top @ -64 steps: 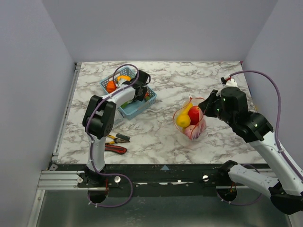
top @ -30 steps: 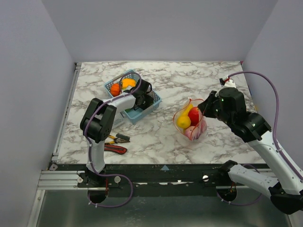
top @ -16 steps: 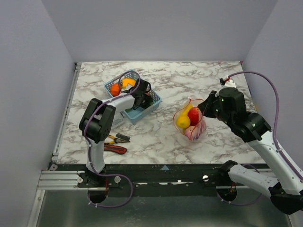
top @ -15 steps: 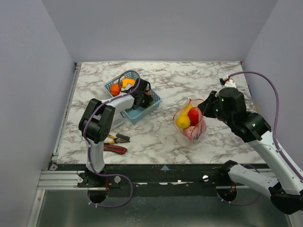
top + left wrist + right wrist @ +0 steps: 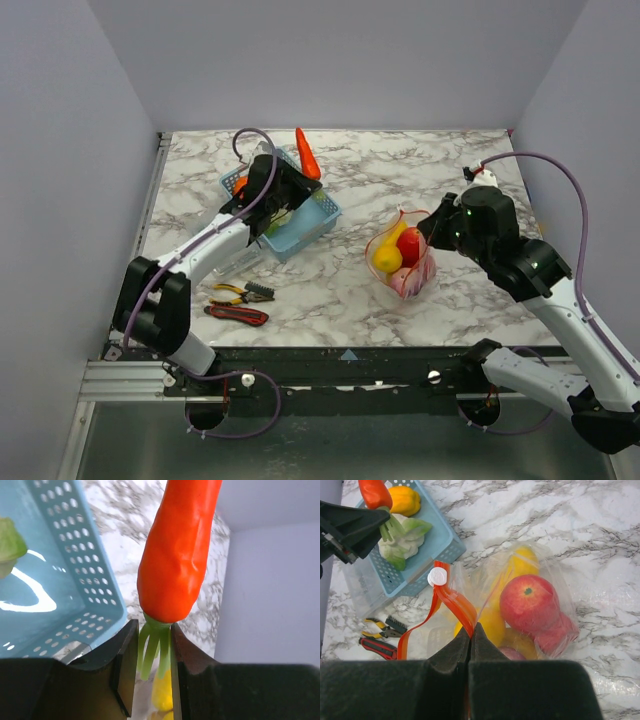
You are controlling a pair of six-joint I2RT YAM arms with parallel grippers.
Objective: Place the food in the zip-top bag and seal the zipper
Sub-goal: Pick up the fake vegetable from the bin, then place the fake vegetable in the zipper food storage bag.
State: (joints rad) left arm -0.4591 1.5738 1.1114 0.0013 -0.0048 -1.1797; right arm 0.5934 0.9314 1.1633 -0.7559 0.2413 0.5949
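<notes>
Getting there: our left jaws grip a carrot [image 5: 306, 153] above the basket [image 5: 305, 222], right jaws pinch the zipper [image 5: 452, 600]; bag [image 5: 421, 276] part full, unsealed, veg [image 5: 402, 542] left.

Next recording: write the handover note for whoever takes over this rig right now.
Left gripper: shut on the carrot by its green stem, lifted clear of the basket.
Right gripper: shut on the zipper, holding the bag mouth up.
Done: apple, lemon and more food in the bag.
Left: bag the carrot, yellow pepper and cabbage, then seal.
</notes>
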